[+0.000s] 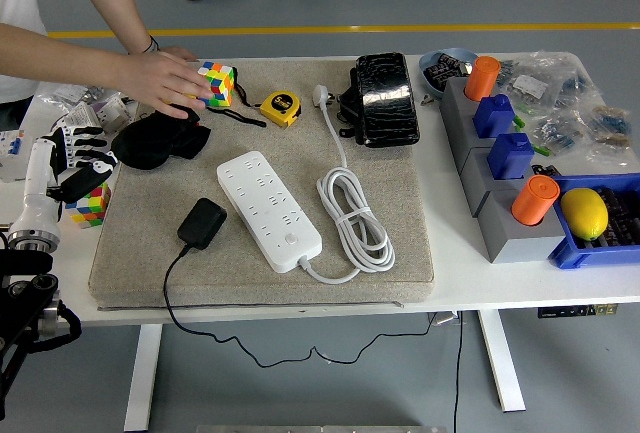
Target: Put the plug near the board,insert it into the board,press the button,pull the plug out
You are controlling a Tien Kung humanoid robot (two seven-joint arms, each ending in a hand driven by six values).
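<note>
The black plug (201, 223) lies on the grey mat (400, 243), just left of the white power board (270, 209), with its black cord trailing off the table's front edge. It is not inserted. My left hand (85, 158) hovers at the table's left edge, well left of the plug, with its fingers relaxed and nothing in them. A person's hand (165, 78) reaches in from the upper left and touches the colourful cube (216, 83). My right arm is out of view.
The board's white cable (352, 218) lies coiled to its right. At the back of the mat are a yellow tape measure (280, 108), a black pouch (384, 99) and a black bundle (155, 143). On the right stand grey blocks (480, 178) and a blue bin (590, 248).
</note>
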